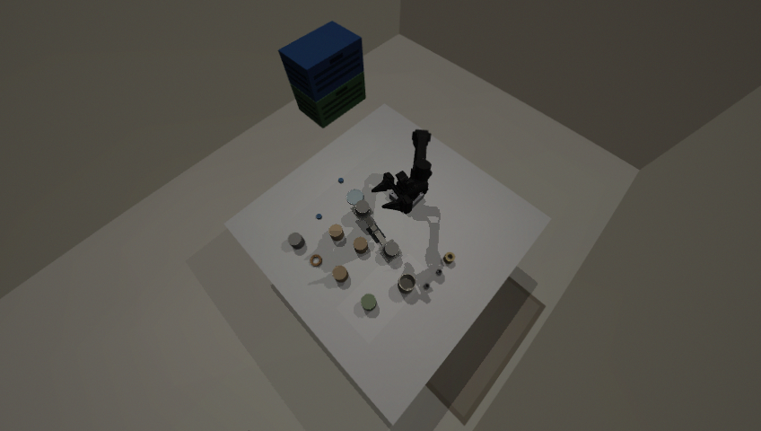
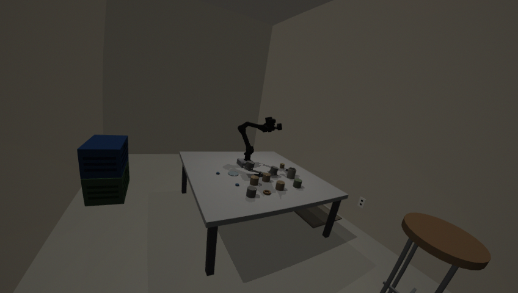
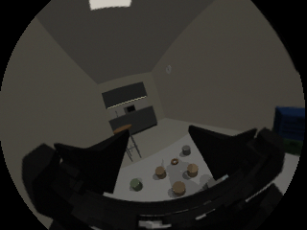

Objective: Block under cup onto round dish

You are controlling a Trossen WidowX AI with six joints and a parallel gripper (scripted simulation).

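Observation:
Two grey cups stand on the balance (image 1: 375,233). One cup (image 1: 363,207) (image 2: 249,165) is beside the round dish (image 1: 353,195) (image 2: 233,173); the other cup (image 1: 391,249) (image 2: 273,170) is at the far end. In the exterior view the cup by the dish appears raised and the other lower, though the beam is small and dark. The pale blue dish shows no block on it. No block is visible; the cups hide what is under them. My gripper (image 1: 378,197) (image 2: 279,126) (image 3: 160,130) is open and empty, high above the table, clear of cups and dish.
Tan cylinders (image 1: 336,231) (image 1: 360,243) (image 1: 340,273) (image 3: 160,172) stand near the balance. A grey cylinder (image 1: 295,240) (image 3: 186,149), a brown ring (image 1: 310,261) and a green cylinder (image 1: 368,302) (image 3: 136,184) lie farther out. A hollow container (image 1: 406,283) and two blue discs (image 1: 340,180) (image 1: 319,215) are also on the table.

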